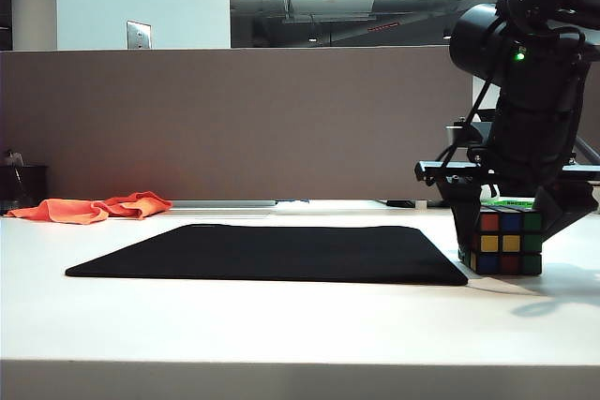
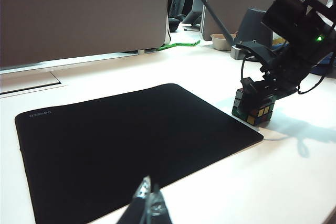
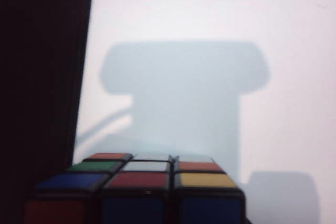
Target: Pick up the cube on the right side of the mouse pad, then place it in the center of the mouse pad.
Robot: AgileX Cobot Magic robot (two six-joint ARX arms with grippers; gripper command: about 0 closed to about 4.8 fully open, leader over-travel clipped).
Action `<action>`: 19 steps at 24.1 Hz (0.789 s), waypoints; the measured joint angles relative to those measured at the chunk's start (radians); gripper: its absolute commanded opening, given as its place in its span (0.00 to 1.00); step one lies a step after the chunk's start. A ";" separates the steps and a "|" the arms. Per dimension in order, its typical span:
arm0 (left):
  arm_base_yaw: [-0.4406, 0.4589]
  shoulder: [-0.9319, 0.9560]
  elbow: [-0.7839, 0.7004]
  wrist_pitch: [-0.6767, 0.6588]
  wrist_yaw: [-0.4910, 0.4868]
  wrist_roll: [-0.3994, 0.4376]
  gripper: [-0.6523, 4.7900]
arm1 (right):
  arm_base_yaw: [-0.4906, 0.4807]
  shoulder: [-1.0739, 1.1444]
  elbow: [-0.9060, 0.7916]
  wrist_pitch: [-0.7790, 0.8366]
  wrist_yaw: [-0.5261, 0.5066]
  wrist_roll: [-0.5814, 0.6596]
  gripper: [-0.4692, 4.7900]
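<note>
Just off the mouse pad's (image 1: pixel 272 252) right edge, the cube (image 1: pixel 507 243) sits on the tabletop (image 1: pixel 281 325) with the right gripper (image 1: pixel 511 231) straddling it from above, jaws parted, seemingly not yet clamped. Far nearer than the left gripper (image 2: pixel 148 203), whose fingers are pinched together.

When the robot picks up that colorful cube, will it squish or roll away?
Probably neither. The cube looks like hard plastic with flat faces, so it should stay stiff and sit still rather than roll. Its glossy stickers might be a little slippery. The right end effector straddles it on the table; the left end effector waits clear of the mouse pad.
</note>
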 measured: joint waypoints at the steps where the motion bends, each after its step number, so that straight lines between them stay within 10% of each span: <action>1: 0.000 0.000 0.000 0.000 0.000 0.000 0.11 | 0.000 0.000 0.000 0.000 0.000 0.000 0.67; 19: 0.000 0.000 0.000 0.000 0.000 0.000 0.11 | 0.001 0.002 0.001 0.109 -0.105 0.001 0.66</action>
